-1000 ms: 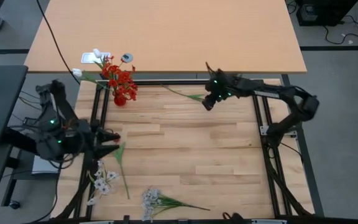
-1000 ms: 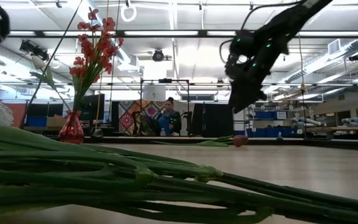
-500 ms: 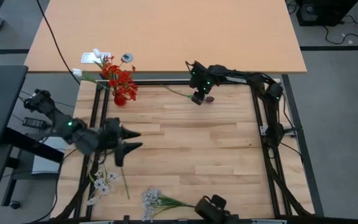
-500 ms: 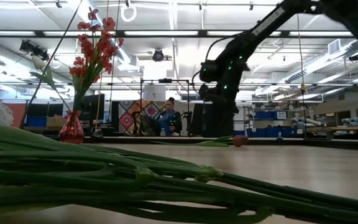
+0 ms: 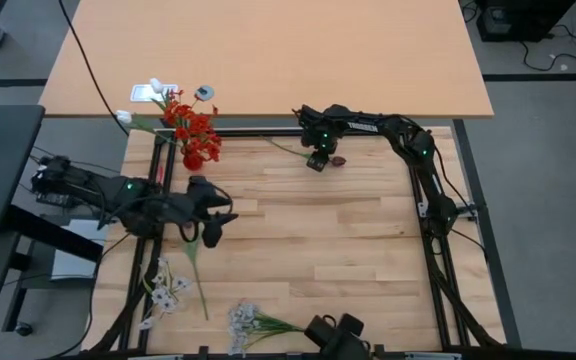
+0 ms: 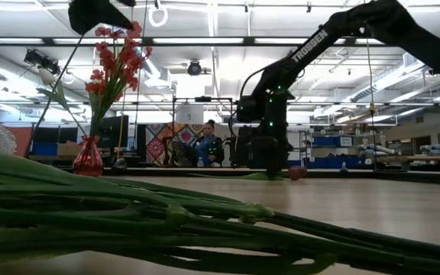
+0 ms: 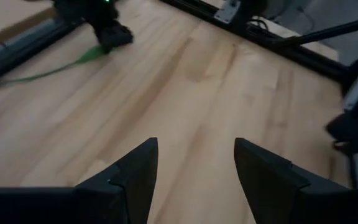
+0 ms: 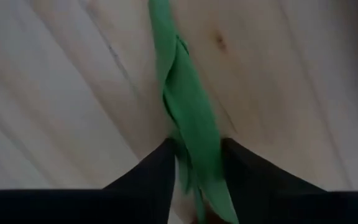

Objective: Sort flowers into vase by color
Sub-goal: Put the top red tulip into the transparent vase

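Looking straight down from the high view, my right pincer [image 5: 317, 159] sits at about 12 o'clock on the wooden table [image 5: 308, 250], low over the maroon tulip stem [image 5: 303, 153], whose dark bud [image 5: 337, 158] lies just beside my fingers. My left pincer [image 5: 220, 224] hangs at about 9 o'clock, fingers spread and holding nothing, above the leafy end of a green stem [image 5: 196, 268] that runs down toward 7 o'clock. The red vase [image 5: 193, 159] with the red blossoms [image 5: 192, 130] stands at about 10 o'clock near the table's far-left corner. White blooms [image 5: 165, 294] lie at 7 o'clock, and a second white cluster [image 5: 243, 322] lies at 6 o'clock by the near edge. From the low view, my right pincer [image 6: 269, 156] reaches down to the tabletop far across the table, with the bud [image 6: 296, 173] lying just to its side; the red vase [image 6: 88, 158] stands upright at the far left with its red blossoms [image 6: 116, 57] rising above it, and thick green stalks [image 6: 166, 221] fill the foreground. Through my left wrist view, my two dark fingers [image 7: 135, 171] stand apart over bare wood, and the other arm's pincer [image 7: 113, 35] shows farther off on the tulip's thin stem [image 7: 39, 74]. Through my right wrist view, my fingers [image 8: 151, 171] flank the tulip's green leaf [image 8: 188, 124], which passes between them; whether they have clamped on it I cannot tell.
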`<action>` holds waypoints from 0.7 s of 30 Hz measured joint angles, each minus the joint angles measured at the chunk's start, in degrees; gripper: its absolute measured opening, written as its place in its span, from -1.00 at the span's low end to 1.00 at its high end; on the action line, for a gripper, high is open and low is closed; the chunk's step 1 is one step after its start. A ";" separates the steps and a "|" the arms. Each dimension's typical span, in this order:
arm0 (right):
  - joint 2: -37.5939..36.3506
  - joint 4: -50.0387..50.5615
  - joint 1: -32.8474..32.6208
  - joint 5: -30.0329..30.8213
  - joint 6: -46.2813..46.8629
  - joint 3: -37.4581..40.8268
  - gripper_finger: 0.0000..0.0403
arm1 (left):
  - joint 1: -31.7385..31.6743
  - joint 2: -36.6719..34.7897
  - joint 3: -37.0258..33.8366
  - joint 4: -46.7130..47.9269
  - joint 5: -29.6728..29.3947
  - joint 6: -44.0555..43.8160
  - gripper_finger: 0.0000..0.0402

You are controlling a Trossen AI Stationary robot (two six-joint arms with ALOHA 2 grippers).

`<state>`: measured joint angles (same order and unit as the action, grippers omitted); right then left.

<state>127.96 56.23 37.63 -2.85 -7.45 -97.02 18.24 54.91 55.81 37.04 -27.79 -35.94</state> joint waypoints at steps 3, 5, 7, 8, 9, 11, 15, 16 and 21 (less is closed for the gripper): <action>-0.09 0.39 -0.07 -0.46 2.86 0.04 -0.46 | -1.90 -0.24 0.04 1.52 -0.04 2.72 0.08; -0.31 0.83 -0.03 -1.74 6.43 0.17 -0.63 | -3.26 -0.12 0.04 2.74 -0.02 4.88 0.08; -0.62 2.05 0.02 -4.01 12.97 0.27 -0.83 | -4.57 -0.13 0.04 3.32 -0.05 7.76 0.08; -0.65 2.79 0.02 -5.75 15.90 0.34 -0.90 | -5.18 -0.10 0.04 3.52 -0.10 9.30 0.08; -0.78 3.11 0.12 -8.49 18.36 0.35 -0.93 | -5.88 0.21 0.04 3.70 -0.21 10.78 0.08; -1.02 4.36 -0.03 -13.66 23.09 0.45 -0.92 | -7.34 0.71 0.04 3.72 -0.46 13.95 0.08; -2.56 4.37 -0.84 -26.18 29.23 0.49 -0.91 | -9.93 2.20 0.09 3.10 -0.79 23.25 0.08; -3.20 4.32 -1.18 -29.14 31.20 0.49 -0.93 | -10.52 2.82 0.07 3.35 -0.76 25.78 0.08; -8.16 6.16 -3.22 -40.45 39.86 0.49 -0.94 | -13.16 5.32 0.04 1.74 -0.68 36.33 0.08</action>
<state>119.80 62.40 34.40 -43.30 32.40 -96.53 5.08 60.23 55.86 38.78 -28.47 0.39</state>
